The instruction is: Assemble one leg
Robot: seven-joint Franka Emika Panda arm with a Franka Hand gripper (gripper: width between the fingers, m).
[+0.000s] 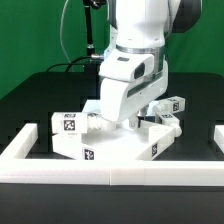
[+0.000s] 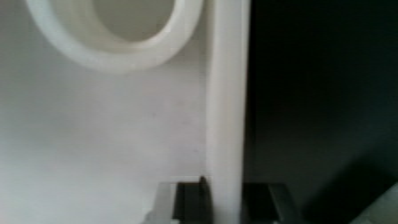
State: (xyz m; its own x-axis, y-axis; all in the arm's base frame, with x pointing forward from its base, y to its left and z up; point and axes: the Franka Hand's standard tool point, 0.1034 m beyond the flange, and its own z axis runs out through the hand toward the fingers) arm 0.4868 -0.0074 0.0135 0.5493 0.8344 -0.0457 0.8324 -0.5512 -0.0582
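Note:
The large flat white panel (image 1: 115, 143) lies on the black table, with marker tags on its front edge. My gripper (image 1: 128, 121) is down at the panel's far side, and a finger shows below the arm's white hand in the exterior view. In the wrist view the gripper (image 2: 226, 205) has its dark fingers (image 2: 187, 205) on both sides of the panel's thin edge (image 2: 222, 100), shut on it. One round hole (image 2: 125, 30) of the panel shows close by. Two short white tagged legs (image 1: 168, 104) lie just to the exterior view's right of the gripper, not held.
A long white border wall (image 1: 110, 172) runs along the front and turns up both sides. Another tagged white block (image 1: 66, 126) sits at the panel's left end in the exterior view. A green backdrop and cables stand behind the arm.

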